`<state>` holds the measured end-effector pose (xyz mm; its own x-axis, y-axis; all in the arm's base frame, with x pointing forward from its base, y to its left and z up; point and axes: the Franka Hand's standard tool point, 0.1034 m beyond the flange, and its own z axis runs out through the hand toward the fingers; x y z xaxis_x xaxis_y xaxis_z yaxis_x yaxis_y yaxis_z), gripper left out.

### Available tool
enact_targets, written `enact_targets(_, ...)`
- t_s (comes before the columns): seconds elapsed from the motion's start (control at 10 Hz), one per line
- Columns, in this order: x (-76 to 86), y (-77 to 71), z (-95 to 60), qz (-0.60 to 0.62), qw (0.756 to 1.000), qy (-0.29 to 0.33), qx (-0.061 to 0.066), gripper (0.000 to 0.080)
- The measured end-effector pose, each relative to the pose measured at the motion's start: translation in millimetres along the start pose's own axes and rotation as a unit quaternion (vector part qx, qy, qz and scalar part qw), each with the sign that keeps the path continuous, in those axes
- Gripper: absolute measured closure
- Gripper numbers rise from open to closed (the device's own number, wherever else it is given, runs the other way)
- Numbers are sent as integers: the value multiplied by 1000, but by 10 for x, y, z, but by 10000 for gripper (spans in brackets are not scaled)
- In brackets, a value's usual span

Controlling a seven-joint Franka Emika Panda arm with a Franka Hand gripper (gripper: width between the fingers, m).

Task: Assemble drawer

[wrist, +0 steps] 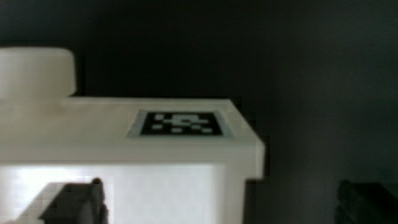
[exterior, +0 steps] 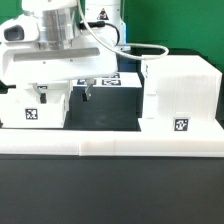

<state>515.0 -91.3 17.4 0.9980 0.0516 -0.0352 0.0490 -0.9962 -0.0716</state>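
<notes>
The big cube-like casing (exterior: 181, 92) stands at the exterior view's right, a tag on its front. A small white box (exterior: 36, 108) with tags stands at the exterior view's left. In the wrist view that box (wrist: 160, 165) shows a tag (wrist: 182, 122) on its upper face. My gripper (exterior: 80, 96) hangs at the box's right end, open and holding nothing. In the wrist view the gripper (wrist: 217, 205) straddles the box's edge, with one dark finger (wrist: 71, 203) over the white part and the other (wrist: 365, 200) over the dark table. I cannot tell whether it touches the box. The second small box is not clearly seen.
The long low white rail (exterior: 110, 148) runs along the front. The marker board (exterior: 118, 80) lies behind the gripper. A white block (wrist: 36, 70) shows beyond the box in the wrist view. The arm's white body (exterior: 50, 40) covers the back left.
</notes>
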Motion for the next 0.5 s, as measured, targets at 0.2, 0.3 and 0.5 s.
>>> enact_targets(0.2, 3, -2, 84, -2, 1000, 4, -6, 151)
enact_targets(0.3, -7, 3, 101, -2, 1000, 4, -7, 151)
enact_targets(0.5, -47, 10, 125, -1, 1000, 4, -9, 151)
